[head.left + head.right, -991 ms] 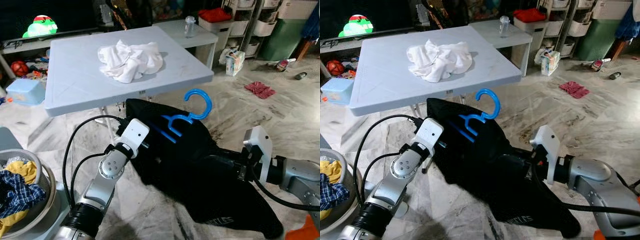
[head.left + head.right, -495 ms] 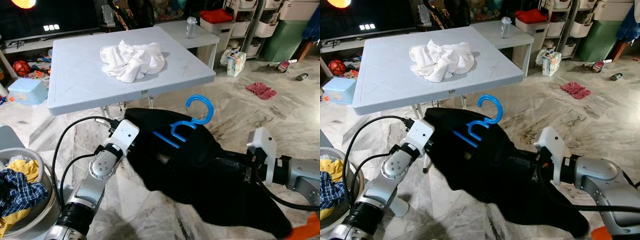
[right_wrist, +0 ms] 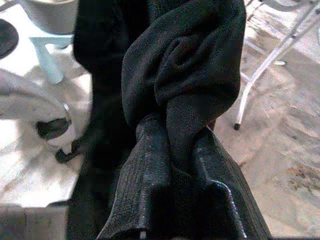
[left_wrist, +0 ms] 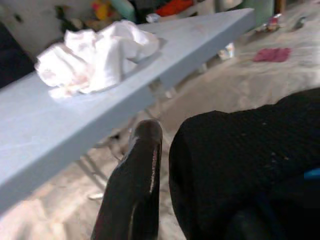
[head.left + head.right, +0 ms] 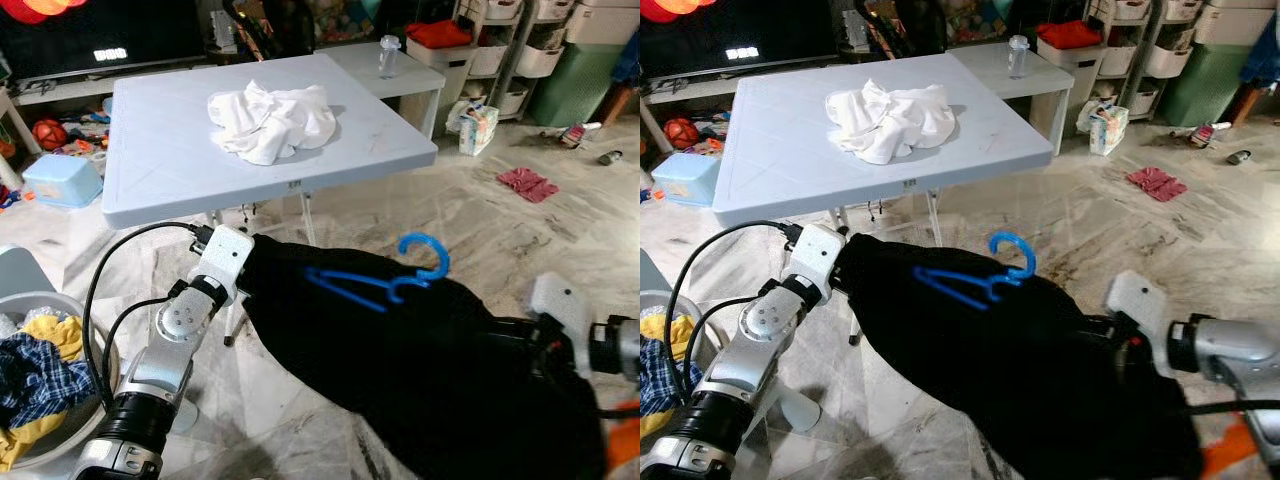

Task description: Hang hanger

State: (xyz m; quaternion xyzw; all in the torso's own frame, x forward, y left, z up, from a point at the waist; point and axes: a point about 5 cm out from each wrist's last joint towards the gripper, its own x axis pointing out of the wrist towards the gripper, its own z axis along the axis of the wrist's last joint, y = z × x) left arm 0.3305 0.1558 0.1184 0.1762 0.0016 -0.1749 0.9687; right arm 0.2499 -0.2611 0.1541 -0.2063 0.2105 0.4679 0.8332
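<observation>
**Black garment with blue hanger stretched between both grippers**

You are looking at a black garment (image 5: 400,360) being held up off the marble floor (image 5: 500,220) between the two arms, with the blue hanger (image 5: 385,285) partly inside it, hook pointing toward 2 o'clock. The left gripper (image 4: 165,165) is sitting at the garment's 9 o'clock edge; in the left wrist view one black finger (image 4: 135,185) is lying just beside the cloth, and you cannot tell whether the fingers are pinching it. The right gripper (image 3: 172,175) is clamping a bunched fold of the same garment between its two fingers, at the garment's 4 o'clock end. Past the hanger, at 12 o'clock, the pale blue folding table (image 5: 160,150) is carrying a crumpled white cloth (image 5: 270,120). At 8 o'clock a basin (image 5: 25,445) is holding mixed laundry. A red cloth (image 5: 528,183) is lying on the floor at 2 o'clock, well apart from the garment.
</observation>
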